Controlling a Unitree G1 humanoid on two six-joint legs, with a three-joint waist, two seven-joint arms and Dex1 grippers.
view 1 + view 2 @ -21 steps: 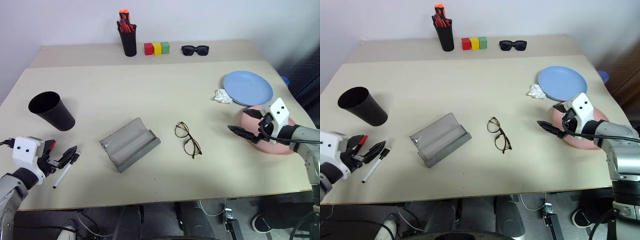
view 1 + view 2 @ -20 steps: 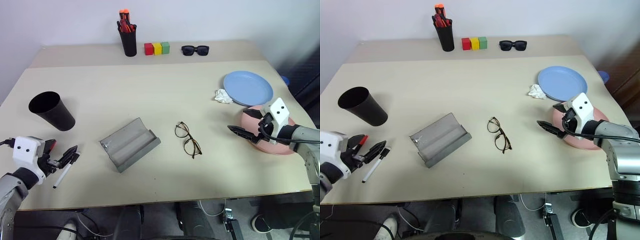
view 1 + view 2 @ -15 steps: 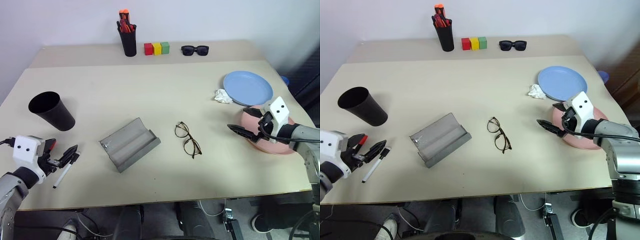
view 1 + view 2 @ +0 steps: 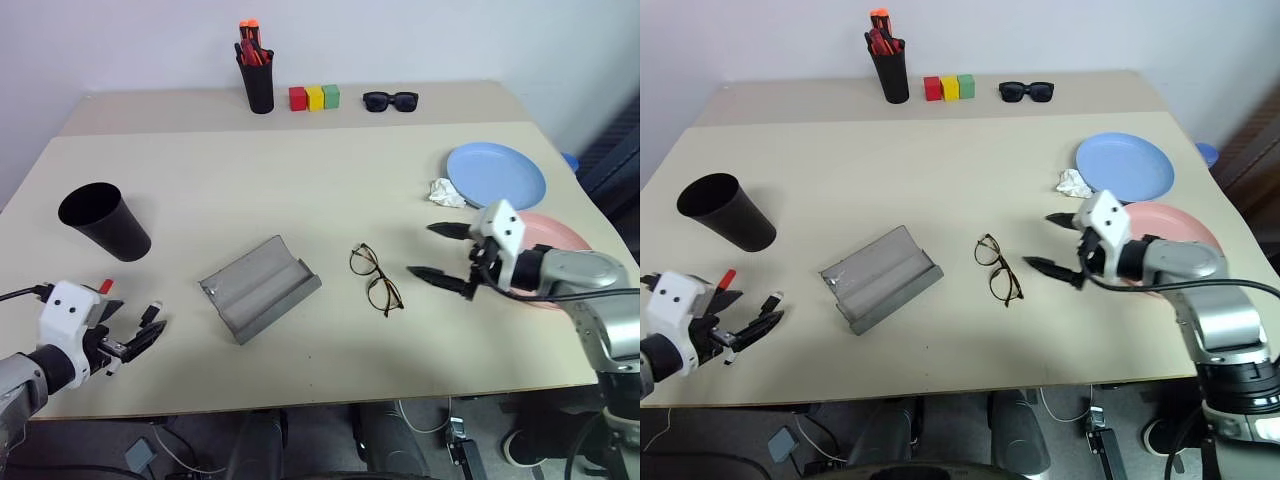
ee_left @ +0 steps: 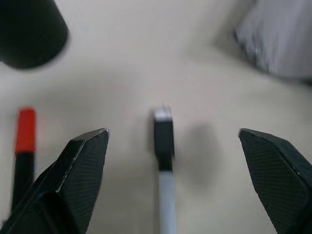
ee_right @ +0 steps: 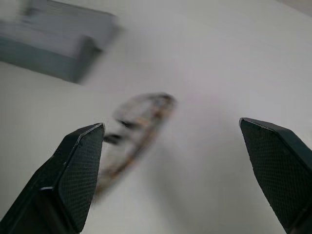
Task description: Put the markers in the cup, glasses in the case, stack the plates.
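Beige desk (image 4: pixel 300 190) with the task's things spread across it. The glasses (image 4: pixel 376 279), thin dark wire frames with round clear lenses, lie folded near the desk's centre, their long axis running from the far left to the near right, one lens farther from the robot than the other. The right hand (image 4: pixel 440 251) hovers just right of them, its two black fingers spread wide and empty, tips pointing left toward the frames; in the right wrist view the glasses (image 6: pixel 131 126) appear ahead of the tips, nearer one finger than the other, blurred.

The case (image 4: pixel 260 287), a grey oblong clamshell, lies open left of the glasses, long axis from near left to far right.

Two markers lie at the near left edge. One (image 5: pixel 164 165) has a black cap end and a pale barrel; in the left wrist view it lies between the fingers, its long axis roughly along them, cap end pointing away from the wrist. The other (image 5: pixel 22 146), black with a red end, lies beside one finger, parallel to the first. The left hand (image 4: pixel 140 338) is wide open over them, holding nothing.

The cup (image 4: pixel 103 220), black and tapered, stands upright beyond the left hand. The light blue plate (image 4: pixel 496 175) lies at far right; the pink plate (image 4: pixel 555 240) lies nearer, behind the right arm. A crumpled white wad (image 4: pixel 446 192) touches the blue plate's left rim.
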